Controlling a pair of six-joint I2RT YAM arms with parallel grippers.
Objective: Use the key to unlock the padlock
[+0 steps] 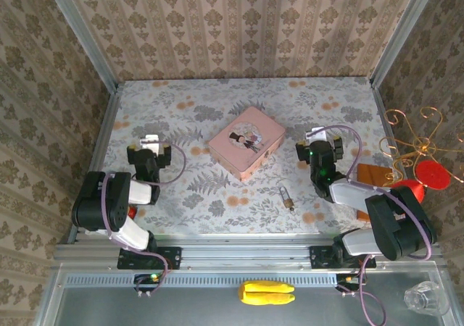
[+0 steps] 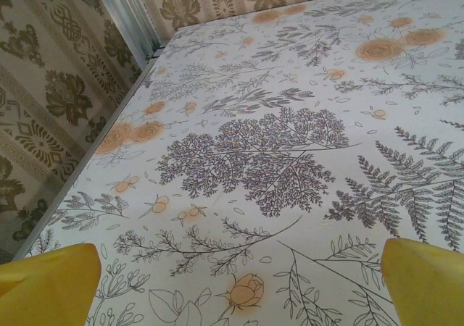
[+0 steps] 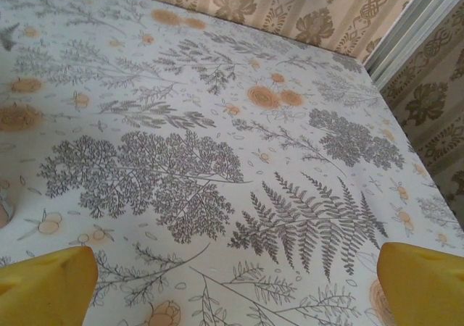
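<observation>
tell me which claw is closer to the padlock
The right claw: the padlock lies on its side of the pink tin, far from the left claw.

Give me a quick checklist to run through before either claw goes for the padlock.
1. Left claw open and empty: ok. The left wrist view shows its jaws spread wide over bare cloth.
2. Right claw open and empty: ok. Its jaws are spread wide, with nothing between them.
3. Padlock located: ok. It lies flat on the table, nearer the right arm.
4. Padlock apart from the pink tin: ok. There is a gap of cloth between them.
5. Key located: cannot tell. It is too small to pick out.
6. Which way the keyhole faces: cannot tell.
</observation>
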